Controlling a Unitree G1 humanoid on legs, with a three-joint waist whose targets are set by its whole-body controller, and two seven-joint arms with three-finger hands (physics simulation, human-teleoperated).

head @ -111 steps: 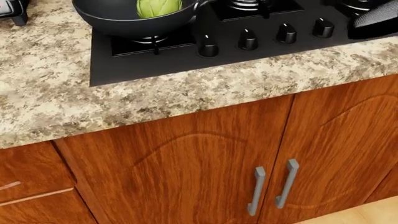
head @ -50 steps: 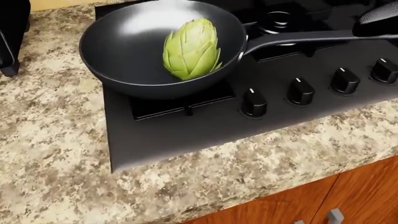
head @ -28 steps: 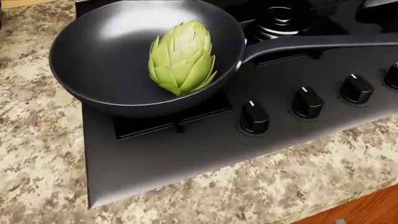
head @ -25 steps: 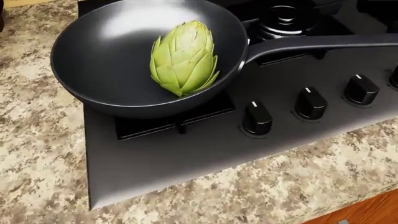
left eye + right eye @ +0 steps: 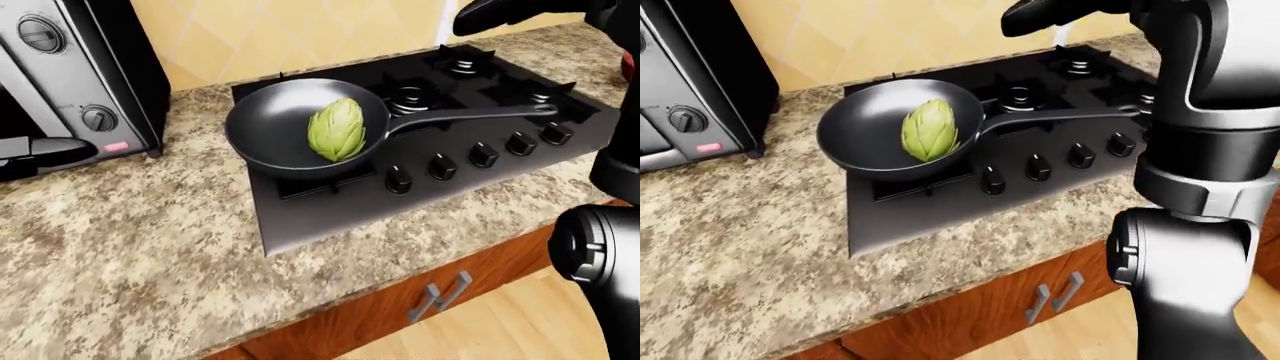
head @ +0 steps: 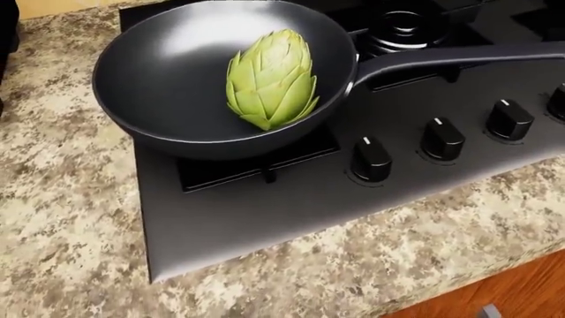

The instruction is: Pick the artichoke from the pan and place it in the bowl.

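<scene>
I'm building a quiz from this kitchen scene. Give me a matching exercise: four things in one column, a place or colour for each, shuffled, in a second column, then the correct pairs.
Things:
1. artichoke
2. pan
3. toaster oven
4. stove knobs

Descriptions:
A. in a row along the lower edge of the black cooktop
B. green, lying inside the pan
C. at the left of the left-eye view, on the granite counter
D. black, sitting on a burner, handle pointing right

Pairs: 1-B, 2-D, 3-C, 4-A
</scene>
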